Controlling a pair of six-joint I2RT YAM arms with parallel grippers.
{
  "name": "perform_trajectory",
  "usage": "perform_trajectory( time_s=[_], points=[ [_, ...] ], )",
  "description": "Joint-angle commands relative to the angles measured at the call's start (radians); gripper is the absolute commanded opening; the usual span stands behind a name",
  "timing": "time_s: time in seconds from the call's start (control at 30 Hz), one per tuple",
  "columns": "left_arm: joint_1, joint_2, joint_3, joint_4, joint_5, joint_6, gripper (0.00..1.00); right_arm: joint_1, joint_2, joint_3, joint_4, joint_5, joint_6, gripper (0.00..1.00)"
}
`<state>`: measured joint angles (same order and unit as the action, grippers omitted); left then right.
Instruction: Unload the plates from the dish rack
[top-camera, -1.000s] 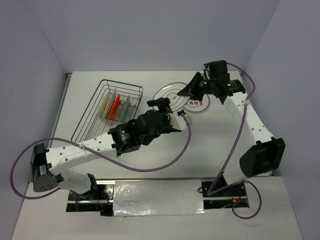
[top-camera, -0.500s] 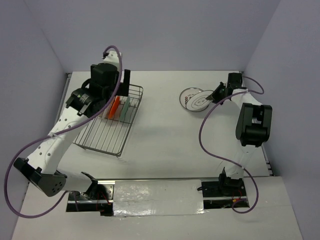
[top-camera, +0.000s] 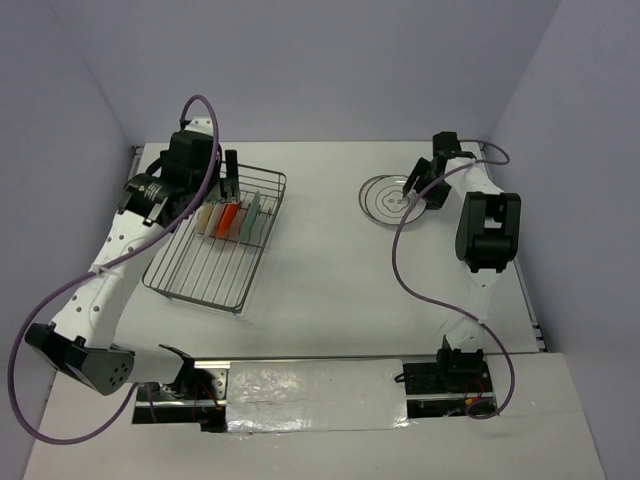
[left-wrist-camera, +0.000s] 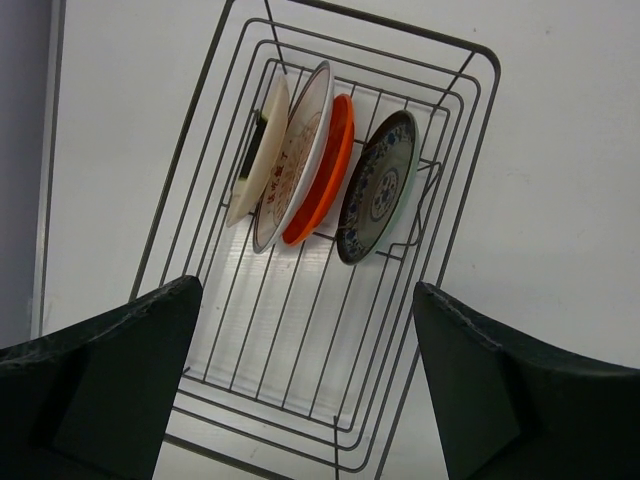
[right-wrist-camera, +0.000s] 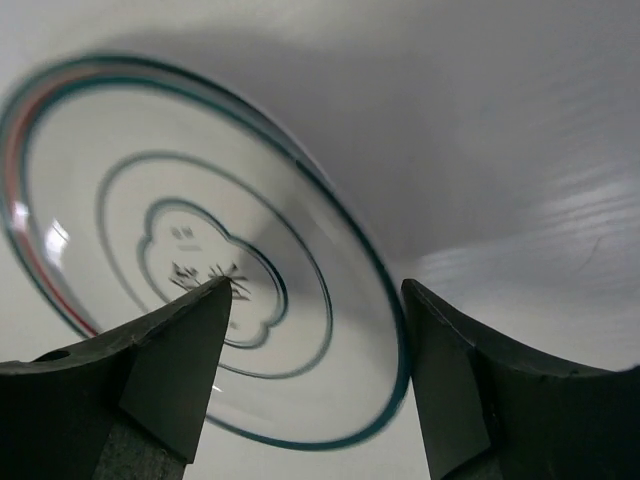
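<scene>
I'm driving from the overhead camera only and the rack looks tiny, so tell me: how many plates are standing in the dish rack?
Observer: Four on edge in the dish rack: a cream plate, a white patterned plate, an orange plate and a teal plate.
Operator: Is the left claw touching any?
Observer: No, the left claw hangs open, clear of all four.
Operator: And the right claw?
Observer: The right claw is open too, straddling the rim of the ringed plate, which lies on top of another plate.
</scene>
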<state>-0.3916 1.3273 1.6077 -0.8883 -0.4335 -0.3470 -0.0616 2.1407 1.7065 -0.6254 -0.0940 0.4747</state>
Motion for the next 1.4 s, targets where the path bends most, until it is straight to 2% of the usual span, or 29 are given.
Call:
perform_trajectory(
  time_s=[0.0, 0.17, 0.2, 0.23, 0.33, 0.4, 0.5, 0.57, 0.6, 0.77, 0.83, 0.93, 1.17, 1.37],
  points=[
    [0.019, 0.015, 0.026, -0.024, 0.024, -0.026, 1.00, 0.052, 0.022, 0.053, -0.191, 0.132, -0.042, 0.76],
    [0.025, 0.050, 0.040, -0.018, 0.047, -0.021, 0.99, 0.106, 0.091, 0.180, -0.293, 0.063, -0.084, 0.76],
    [0.025, 0.056, 0.040, -0.018, 0.055, -0.023, 1.00, 0.108, 0.096, 0.189, -0.336, 0.089, -0.058, 0.76],
    [0.026, 0.062, 0.038, -0.015, 0.061, -0.024, 0.99, 0.106, 0.075, 0.188, -0.345, 0.182, -0.044, 0.76],
    [0.026, 0.070, 0.021, 0.014, 0.091, -0.015, 0.99, 0.097, -0.022, 0.104, -0.315, 0.333, 0.007, 0.80],
    [0.030, 0.081, 0.009, 0.029, 0.091, -0.006, 0.99, 0.097, -0.122, 0.065, -0.303, 0.375, 0.008, 0.80],
    [0.045, 0.127, 0.003, 0.052, 0.096, 0.009, 0.96, 0.111, -0.212, 0.100, -0.350, 0.415, -0.001, 0.80],
    [0.066, 0.170, 0.004, 0.071, 0.120, 0.029, 0.86, 0.131, -0.295, 0.099, -0.346, 0.404, -0.027, 0.81],
    [0.075, 0.185, 0.006, 0.075, 0.119, 0.031, 0.84, 0.143, -0.326, 0.088, -0.335, 0.384, -0.040, 0.81],
    [0.143, 0.282, 0.037, 0.104, 0.176, 0.091, 0.83, 0.250, -0.468, -0.014, -0.313, 0.304, -0.082, 0.80],
    [0.171, 0.317, 0.044, 0.112, 0.200, 0.109, 0.80, 0.287, -0.528, -0.082, -0.297, 0.237, -0.081, 0.80],
    [0.201, 0.352, 0.037, 0.126, 0.246, 0.123, 0.76, 0.339, -0.597, -0.152, -0.278, 0.221, -0.071, 0.80],
    [0.241, 0.394, 0.014, 0.153, 0.317, 0.126, 0.44, 0.387, -0.662, -0.179, -0.316, 0.258, -0.077, 0.80],
    [0.249, 0.398, 0.026, 0.144, 0.346, 0.135, 0.29, 0.398, -0.693, -0.160, -0.344, 0.293, -0.079, 0.80]
  ],
)
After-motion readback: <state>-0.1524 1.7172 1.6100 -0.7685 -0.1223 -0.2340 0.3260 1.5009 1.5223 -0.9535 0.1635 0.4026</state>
